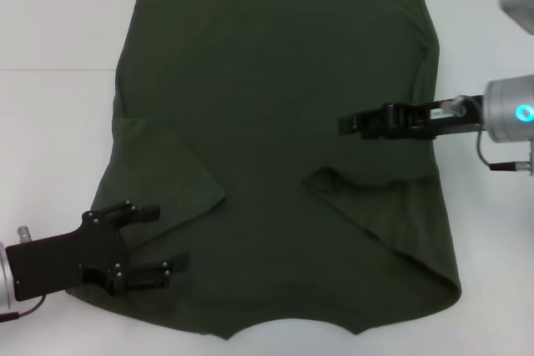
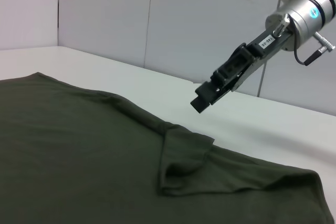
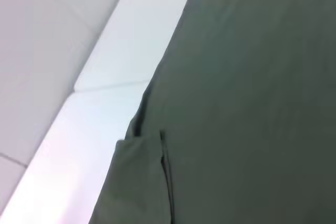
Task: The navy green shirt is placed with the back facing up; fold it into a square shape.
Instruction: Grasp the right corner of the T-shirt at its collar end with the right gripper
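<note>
- The shirt (image 1: 275, 147) lies flat on the white bench (image 1: 58, 31), covering most of the middle; its straight hem is at the far side and the curved neck edge at the near side, close to the robot.
- Both sleeves are folded inward onto the body: the left sleeve flap (image 1: 163, 177) makes a slanted edge on the left half, the right sleeve flap (image 1: 375, 206) a rumpled ridge on the right half.
- The shirt's left edge runs slanting outward toward the near corner; the right edge is wavy, with a small bulge near the far corner.
- Bare bench shows as a broad strip on the left and a narrower one on the right; a faint seam crosses the bench on the left.
- The left pincer (image 1: 163, 243) sits over the near left corner of the shirt, its two black fingers spread apart, one above the sleeve flap's lower edge and one near the bottom edge; whether they touch the cloth cannot be told.
- The right pincer (image 1: 349, 123) reaches in from the right edge over the shirt's body, just beyond the right sleeve flap; in the left wrist view (image 2: 202, 100) it hangs clear above the cloth, fingers partly open and holding nothing.
- The two pincers are well apart, with open cloth between them.
- A pale wall (image 2: 157, 19) stands behind the bench.
</note>
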Controlling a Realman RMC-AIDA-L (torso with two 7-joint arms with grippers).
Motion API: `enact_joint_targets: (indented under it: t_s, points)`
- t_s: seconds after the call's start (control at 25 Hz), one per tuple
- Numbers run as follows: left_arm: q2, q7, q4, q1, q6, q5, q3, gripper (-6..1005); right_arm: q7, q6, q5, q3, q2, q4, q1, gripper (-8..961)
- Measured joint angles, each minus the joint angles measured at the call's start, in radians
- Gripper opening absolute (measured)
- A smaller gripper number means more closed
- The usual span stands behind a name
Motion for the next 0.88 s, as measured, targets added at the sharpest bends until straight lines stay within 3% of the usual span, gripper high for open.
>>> enact_joint_targets:
  t_s: [0.28,0.6,0.88]
  points:
    - [-0.001,0.000,-0.001,0.000,0.000,-0.001,-0.001,918,-0.061,-0.019,0.079,0.029,-0.010,0.009,-0.072,743]
    - [-0.008,0.001,-0.009,0.000,0.000,-0.009,-0.002,918,-0.195,-0.029,0.231,0.116,-0.017,0.072,-0.224,756]
    - [-0.014,-0.019,-0.010,-0.003,0.004,-0.030,-0.011,918,-0.528,-0.112,0.402,0.262,-0.013,0.180,-0.351,760]
